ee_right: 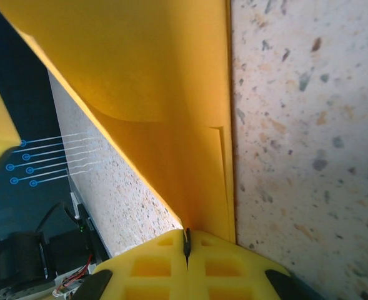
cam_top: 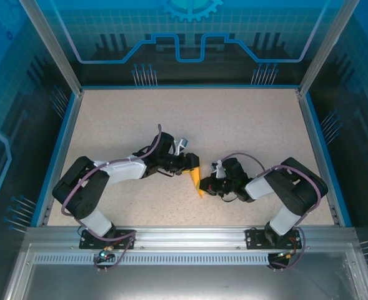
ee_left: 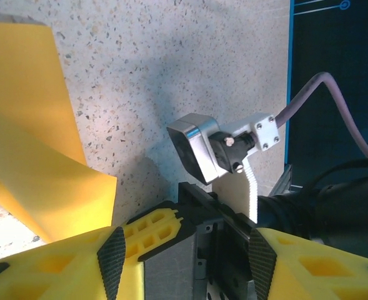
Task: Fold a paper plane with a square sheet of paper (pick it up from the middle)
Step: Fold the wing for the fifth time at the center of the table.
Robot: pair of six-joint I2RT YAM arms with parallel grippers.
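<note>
The square sheet of paper is folded into a slim, pointed orange-yellow shape, the paper plane (cam_top: 197, 181), near the middle of the table between both grippers. My right gripper (cam_top: 206, 185) is shut on its edge; in the right wrist view the layered folds (ee_right: 159, 94) rise from the closed jaws (ee_right: 187, 240). My left gripper (cam_top: 188, 164) stands just left of the paper. Its jaws (ee_left: 187, 262) are open, with no paper between the dark pads (ee_left: 112, 262). The paper (ee_left: 34, 156) lies to their left, and the right gripper's body is just beyond them.
The right arm's wrist camera housing (ee_left: 199, 147) and its cable (ee_left: 333, 106) sit close in front of the left jaws. The speckled table (cam_top: 233, 125) has a blue rim (cam_top: 65, 144) and a metal rail (cam_top: 184, 234) at the near edge.
</note>
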